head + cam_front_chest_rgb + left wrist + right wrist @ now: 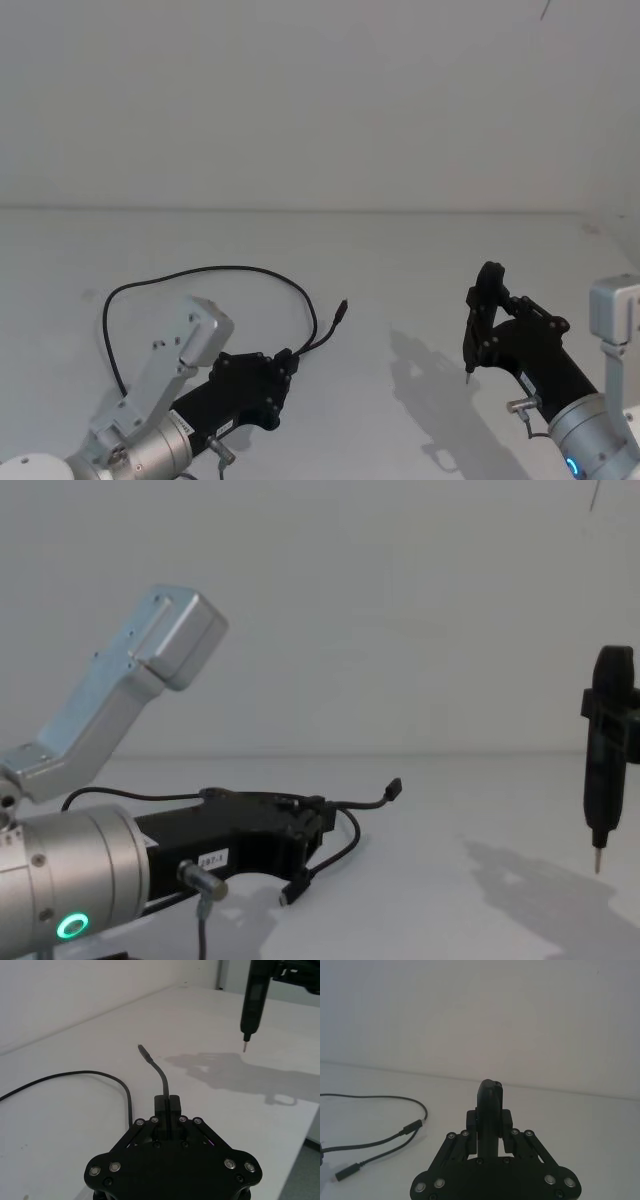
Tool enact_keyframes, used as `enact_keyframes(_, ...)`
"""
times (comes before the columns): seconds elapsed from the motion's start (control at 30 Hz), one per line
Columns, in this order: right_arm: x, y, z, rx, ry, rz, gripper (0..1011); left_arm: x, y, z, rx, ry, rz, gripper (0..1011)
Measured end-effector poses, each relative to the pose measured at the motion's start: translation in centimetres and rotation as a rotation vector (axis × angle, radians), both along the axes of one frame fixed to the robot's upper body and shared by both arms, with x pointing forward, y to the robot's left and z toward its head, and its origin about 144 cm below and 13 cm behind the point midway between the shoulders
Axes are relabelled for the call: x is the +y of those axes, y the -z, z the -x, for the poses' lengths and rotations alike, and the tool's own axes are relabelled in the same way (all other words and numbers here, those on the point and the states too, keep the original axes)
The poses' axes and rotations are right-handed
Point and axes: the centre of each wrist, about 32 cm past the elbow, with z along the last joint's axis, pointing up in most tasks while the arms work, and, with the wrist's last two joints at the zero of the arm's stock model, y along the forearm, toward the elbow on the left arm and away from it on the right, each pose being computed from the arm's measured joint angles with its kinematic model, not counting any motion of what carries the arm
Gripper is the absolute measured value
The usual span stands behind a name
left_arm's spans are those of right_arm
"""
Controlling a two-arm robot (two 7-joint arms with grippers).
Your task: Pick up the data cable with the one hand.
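Closest up is the left arm's silver wrist point(70, 870), its green ring light point(70, 925) wholly in view near the frame's lower edge. Just ahead of it is a small white label point(212, 861) that reads "297-1", though only just. The left gripper point(167, 1104) has its fingers pressed together on the data cable point(230, 267), pinching it a short way back from one end. That short free end curves up and forward, and its plug point(395, 786) hangs in the air beyond the fingertips. The rest sweeps out in a wide loop over the white worktop point(400, 260) to the robot's left, then vanishes behind the arm. A second plug point(290, 892) sits low beneath the gripper (whether it touches the worktop I cannot tell). Well apart on the right, the right gripper point(490, 1120) is clamped on a slim black tool point(605, 770), held upright above the worktop with its metal tip point(598, 861) pointing down.
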Motion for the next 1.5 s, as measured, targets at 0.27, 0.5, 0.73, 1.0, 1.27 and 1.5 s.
enact_keyframes(0.27, 0.5, -0.6, -0.1, 0.002, -0.006, -0.043, 279, 0.2, -0.6, 0.6, 0.003, 0.014, 0.007, 40)
enact_keyframes(0.5, 1.8, -1.9, -0.5, 0.004, -0.016, -0.128, 279, 0.3, -0.9, 1.0, 0.004, 0.023, 0.012, 40)
enact_keyframes(0.73, 4.1, -3.5, -1.4, 0.011, -0.02, -0.224, 279, 0.3, -1.0, 1.2, 0.005, 0.027, 0.014, 40)
enact_keyframes(1.0, 7.2, -5.0, -2.9, 0.03, -0.013, -0.315, 279, 0.4, -1.1, 1.3, 0.005, 0.03, 0.015, 40)
enact_keyframes(1.27, 9.2, -5.6, -4.4, 0.041, -0.003, -0.361, 279, 0.4, -1.2, 1.4, 0.005, 0.031, 0.016, 40)
enact_keyframes(1.5, 10.4, -5.8, -5.4, 0.047, 0.004, -0.374, 279, 0.4, -1.2, 1.4, 0.005, 0.032, 0.016, 40)
